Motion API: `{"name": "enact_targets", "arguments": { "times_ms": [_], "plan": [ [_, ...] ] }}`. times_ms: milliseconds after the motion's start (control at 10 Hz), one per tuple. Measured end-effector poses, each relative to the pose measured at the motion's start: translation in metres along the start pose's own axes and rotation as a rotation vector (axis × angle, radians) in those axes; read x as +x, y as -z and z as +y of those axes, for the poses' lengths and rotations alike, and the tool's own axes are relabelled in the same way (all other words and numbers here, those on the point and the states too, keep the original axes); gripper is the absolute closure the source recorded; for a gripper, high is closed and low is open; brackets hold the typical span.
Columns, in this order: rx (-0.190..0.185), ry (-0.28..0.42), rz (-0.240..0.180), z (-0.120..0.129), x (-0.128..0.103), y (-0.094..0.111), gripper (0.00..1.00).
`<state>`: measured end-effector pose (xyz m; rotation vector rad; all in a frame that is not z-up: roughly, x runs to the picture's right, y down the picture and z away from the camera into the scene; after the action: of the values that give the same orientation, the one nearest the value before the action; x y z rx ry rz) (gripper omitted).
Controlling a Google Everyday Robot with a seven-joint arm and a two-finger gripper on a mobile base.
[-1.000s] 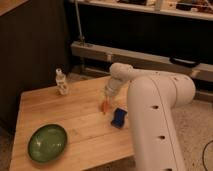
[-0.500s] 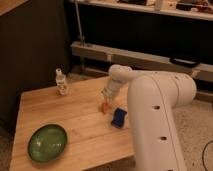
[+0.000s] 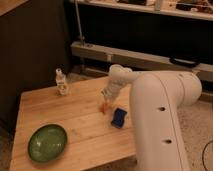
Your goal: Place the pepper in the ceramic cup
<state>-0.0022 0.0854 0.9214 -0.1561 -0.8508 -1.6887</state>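
Observation:
The pepper (image 3: 104, 107) shows as a small orange-red shape on or just above the wooden table (image 3: 75, 130), near its right side. My gripper (image 3: 105, 100) is at the end of the white arm, directly over the pepper and touching or nearly touching it. Whether it holds the pepper does not show. A small white object that looks like the ceramic cup (image 3: 63, 91) stands at the back left of the table, against the foot of a clear bottle. It is well to the left of the gripper.
The clear bottle (image 3: 60, 79) stands at the back left. A green bowl (image 3: 47, 142) sits at the front left. A blue sponge (image 3: 118, 117) lies just right of the pepper. My white arm (image 3: 160, 120) covers the table's right edge. A dark wall and a metal rail lie behind.

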Motion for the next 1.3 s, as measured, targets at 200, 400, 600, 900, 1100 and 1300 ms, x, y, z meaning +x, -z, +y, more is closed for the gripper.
{"name": "enact_targets", "arguments": {
  "times_ms": [200, 400, 600, 900, 1100, 1300],
  "plan": [
    [-0.013, 0.003, 0.006, -0.0018, 0.0003, -0.0001, 0.45],
    [-0.028, 0.009, 0.009, -0.0034, 0.0001, -0.0009, 0.45],
    [-0.039, 0.014, 0.012, -0.0041, 0.0003, -0.0014, 0.45],
    [-0.048, 0.019, 0.009, -0.0044, -0.0012, -0.0031, 0.45],
    [-0.049, 0.022, 0.003, -0.0045, -0.0028, -0.0052, 0.66],
    [-0.051, 0.026, -0.004, -0.0043, -0.0036, -0.0067, 0.68]
  ]
}}
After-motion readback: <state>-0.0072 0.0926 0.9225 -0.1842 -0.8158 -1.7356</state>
